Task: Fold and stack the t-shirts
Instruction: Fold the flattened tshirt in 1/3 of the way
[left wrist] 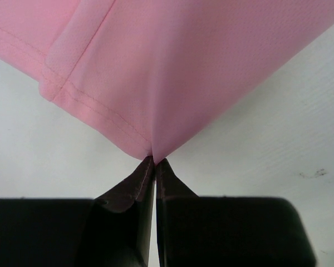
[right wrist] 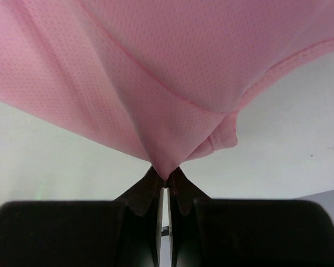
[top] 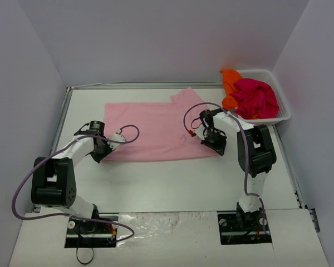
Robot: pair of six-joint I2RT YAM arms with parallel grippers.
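Pink knit cloth, smooth and flat, covers the middle of the white table [top: 156, 183] in the overhead view: the pink t-shirt [top: 156, 130] lies spread as a wide rectangle with one sleeve poking out at its far right corner. The left gripper [top: 102, 150] sits at the shirt's near left corner and the right gripper [top: 214, 142] at its near right corner, each black and touching the cloth edge. At the far right stands one white mesh basket [top: 284, 113], holding a crumpled magenta-red t-shirt [top: 257, 98] and an orange t-shirt [top: 229, 82] that hangs over its left rim. That makes three shirts, two arms and one basket. In the left wrist view, the two dark fingers [left wrist: 128, 192] are pressed together on a pointed corner of the pink t-shirt [left wrist: 183, 67]. The fabric fans out from the pinch, showing a stitched double hem and a fine, dotted weave, with bare table on both sides. In the right wrist view, the fingers [right wrist: 142, 194] are likewise closed tight on a pointed tuck of the pink t-shirt [right wrist: 156, 67]. Here the mesh texture is coarser to the eye, a seam curves across it, and a small folded flap hangs just right of the pinch, above the pale tabletop.
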